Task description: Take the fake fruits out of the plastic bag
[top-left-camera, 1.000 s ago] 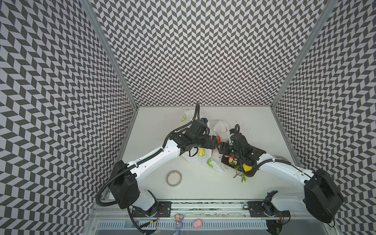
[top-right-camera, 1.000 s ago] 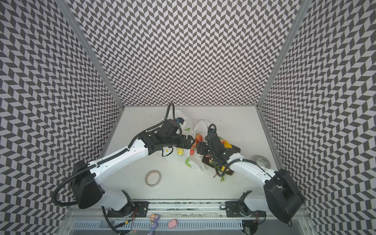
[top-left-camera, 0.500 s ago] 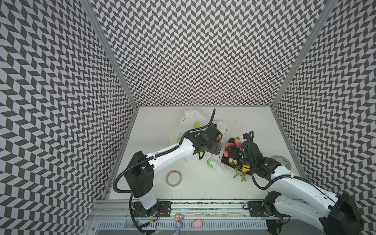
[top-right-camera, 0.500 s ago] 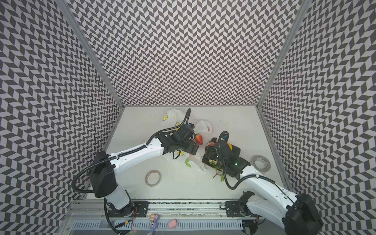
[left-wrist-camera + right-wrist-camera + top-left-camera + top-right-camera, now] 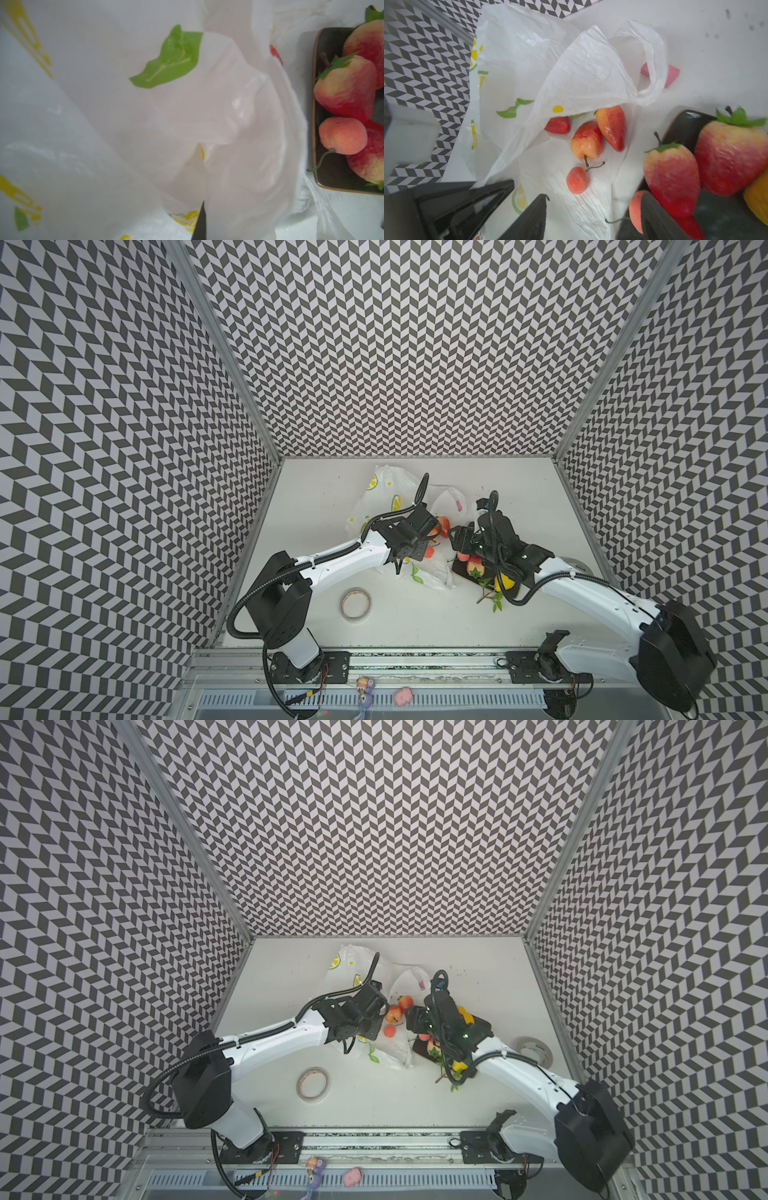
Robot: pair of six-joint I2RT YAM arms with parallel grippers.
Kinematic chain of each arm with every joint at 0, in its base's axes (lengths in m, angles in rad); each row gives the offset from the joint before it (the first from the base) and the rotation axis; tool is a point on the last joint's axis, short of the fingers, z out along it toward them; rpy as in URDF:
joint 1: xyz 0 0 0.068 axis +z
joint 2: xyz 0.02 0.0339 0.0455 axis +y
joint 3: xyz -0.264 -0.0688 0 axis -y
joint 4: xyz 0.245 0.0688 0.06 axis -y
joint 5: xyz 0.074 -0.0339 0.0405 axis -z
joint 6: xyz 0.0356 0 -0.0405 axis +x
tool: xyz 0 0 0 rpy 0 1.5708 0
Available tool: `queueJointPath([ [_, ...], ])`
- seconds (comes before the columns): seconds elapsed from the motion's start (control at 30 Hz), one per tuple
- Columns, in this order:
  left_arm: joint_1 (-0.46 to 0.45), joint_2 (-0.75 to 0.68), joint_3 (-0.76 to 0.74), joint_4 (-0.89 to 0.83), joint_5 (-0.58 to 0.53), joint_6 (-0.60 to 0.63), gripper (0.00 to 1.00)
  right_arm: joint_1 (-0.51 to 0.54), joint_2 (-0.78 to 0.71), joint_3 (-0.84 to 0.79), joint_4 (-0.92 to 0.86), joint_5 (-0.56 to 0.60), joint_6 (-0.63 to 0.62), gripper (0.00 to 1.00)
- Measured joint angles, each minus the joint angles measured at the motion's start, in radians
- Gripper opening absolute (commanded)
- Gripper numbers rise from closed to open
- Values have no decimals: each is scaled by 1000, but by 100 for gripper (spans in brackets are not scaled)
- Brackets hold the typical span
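My left gripper [image 5: 429,542] pinches the plastic bag [image 5: 581,72]; my right gripper [image 5: 593,195] is open. If the bag slips, it could hide the fake fruits [image 5: 586,141].

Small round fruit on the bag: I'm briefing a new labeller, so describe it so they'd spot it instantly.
Find the lemon-print plastic bag, then its open mouth beside the dark tray. The small round fruit lies on the plastic: a pinkish-red ball with a thin stem, smaller than the red-yellow fruits beside it.
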Motion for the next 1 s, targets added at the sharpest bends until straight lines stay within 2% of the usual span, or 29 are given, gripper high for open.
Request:
queueJointPath([
  [0.17,47,-100,-89,63,24,0,0,0,162,114,-5,-19,-83,69],
  [0.37,85,-133,-111,121,64,26,0,0,294,229,-59,-5,-145,69],
  [1.0,92,-146,-133,172,85,33,0,-14,519,384,-147,78,-99,64],
])
